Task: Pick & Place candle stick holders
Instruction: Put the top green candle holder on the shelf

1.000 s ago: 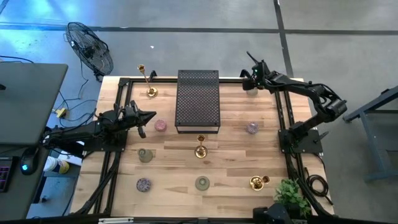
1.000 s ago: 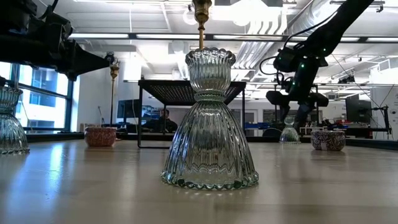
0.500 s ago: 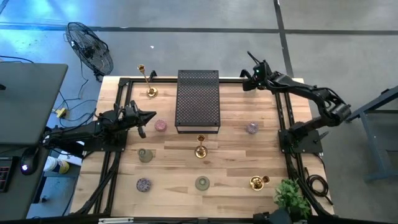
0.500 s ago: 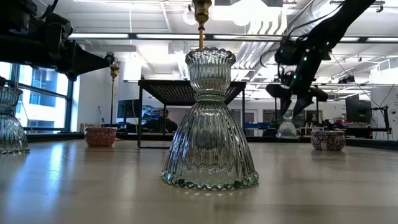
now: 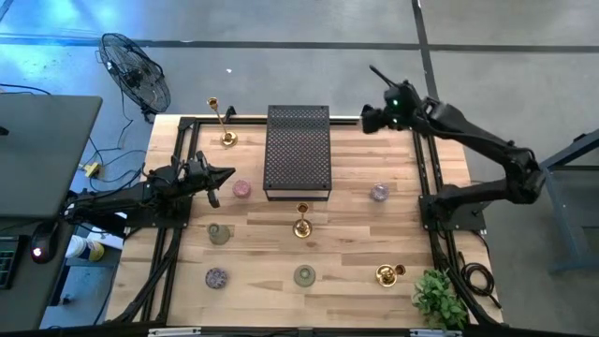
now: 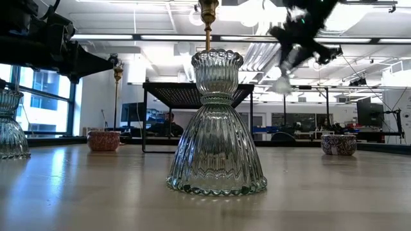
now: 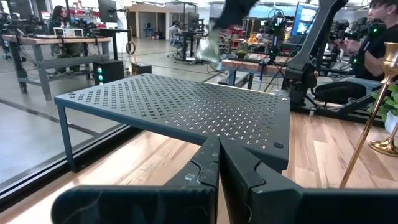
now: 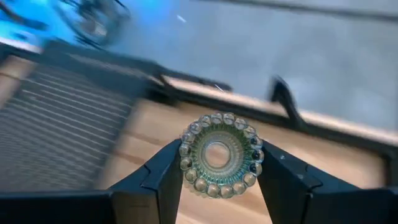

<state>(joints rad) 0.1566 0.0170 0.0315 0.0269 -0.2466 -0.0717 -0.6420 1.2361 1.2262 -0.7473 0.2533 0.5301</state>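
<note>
Nearest the low camera, a clear ribbed glass candle holder [image 6: 217,122] is standing upright on the wooden table [image 5: 356,234], close to the front edge, with bare boards lying open on both sides of it. Another clear glass holder [image 6: 11,125] is sitting at the left edge of that view. Farther back, a gold candlestick [image 5: 301,223] is standing just in front of the dark perforated stand [image 5: 299,150], and a pink cup [image 5: 241,189] is resting near the stand's left front corner. A purple cup [image 5: 378,193] is sitting well apart on the right side, and a second gold candlestick [image 5: 387,273] is standing upright near the leafy plant [image 5: 438,298] at the front right corner.

The left gripper [image 5: 225,175] is hovering beside the pink cup, its fingers pressed together and holding nothing. At the far left corner, a tall gold candlestick [image 5: 223,124] is standing by the table's rim.

The right gripper [image 8: 217,167] is hanging high above the far right edge of the table, its fingers [image 8: 165,171] clamping a small clear beaded glass holder [image 8: 221,154], clear of the stand.
</note>
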